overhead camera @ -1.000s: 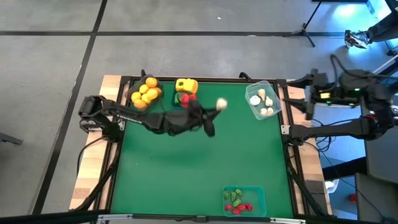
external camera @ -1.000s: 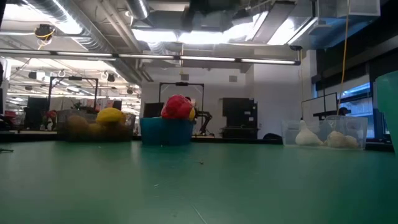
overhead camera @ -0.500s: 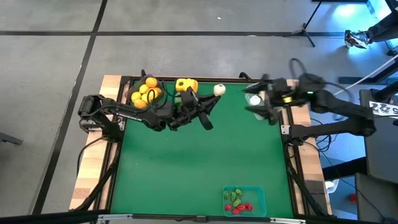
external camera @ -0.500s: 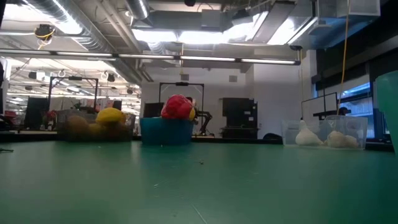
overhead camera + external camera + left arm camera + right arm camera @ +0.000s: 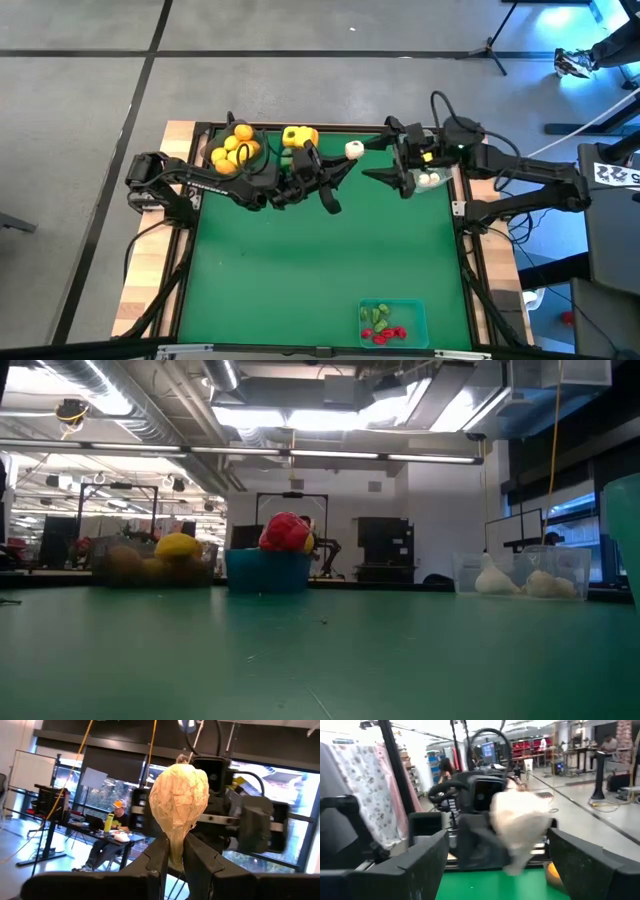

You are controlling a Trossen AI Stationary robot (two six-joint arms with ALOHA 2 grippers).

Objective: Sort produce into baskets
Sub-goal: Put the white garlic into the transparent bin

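Observation:
A white garlic piece (image 5: pixel 353 149) hangs above the table's far middle, with my left gripper (image 5: pixel 344 159) shut on it. In the left wrist view the garlic piece (image 5: pixel 179 800) fills the middle, ahead of my left gripper (image 5: pixel 172 847). My right gripper (image 5: pixel 378 162) stands open just to its right, facing it. In the right wrist view the garlic piece (image 5: pixel 520 832) shows ahead of my right gripper (image 5: pixel 497 847), apart from its spread fingers. Orange fruits fill the dark grey basket (image 5: pixel 235 148). A yellow pepper sits in the blue basket (image 5: pixel 298 138). My left gripper pinches the garlic piece's narrow end (image 5: pixel 175 857) between its two fingers. The fingers come from the table's left, slanting upward. The round bulb stands out beyond the fingertips, lifted clear of the table.
The clear basket (image 5: pixel 520 573) with garlic pieces stands at the far right, mostly under my right arm in the high view. The teal basket (image 5: pixel 392 322) with small red and green bits sits at the near edge. The green mat (image 5: pixel 300 270) between them is bare.
My right gripper has swung in from beyond the table's right edge toward the held garlic piece, staying open. My left gripper rose and tipped its fingers upward, carrying the garlic piece higher, then kept still.

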